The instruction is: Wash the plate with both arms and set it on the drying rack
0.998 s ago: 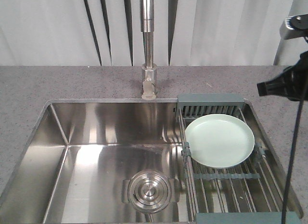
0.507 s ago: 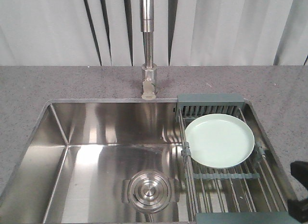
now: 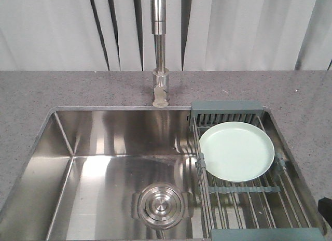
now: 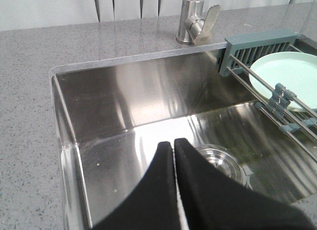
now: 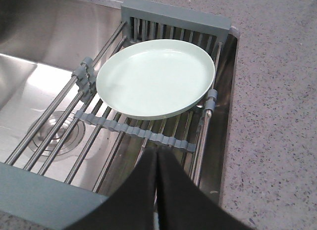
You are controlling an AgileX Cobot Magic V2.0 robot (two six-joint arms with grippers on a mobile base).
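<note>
On drying rack (image 3: 244, 192): plate (image 3: 236, 151), flat, untouched.

Grey speckled stone worktop (image 3: 78, 88) fills the middle band of the frame. Stainless sink (image 3: 104, 142) sunk into it, lower centre; round steel drain (image 3: 161, 206) at bottom centre. Steel tap (image 3: 160, 49) rises upper centre. Pale pleated curtain (image 3: 52, 28) across the top, dark folds between. Bright, even light glares off the sink floor.
</note>
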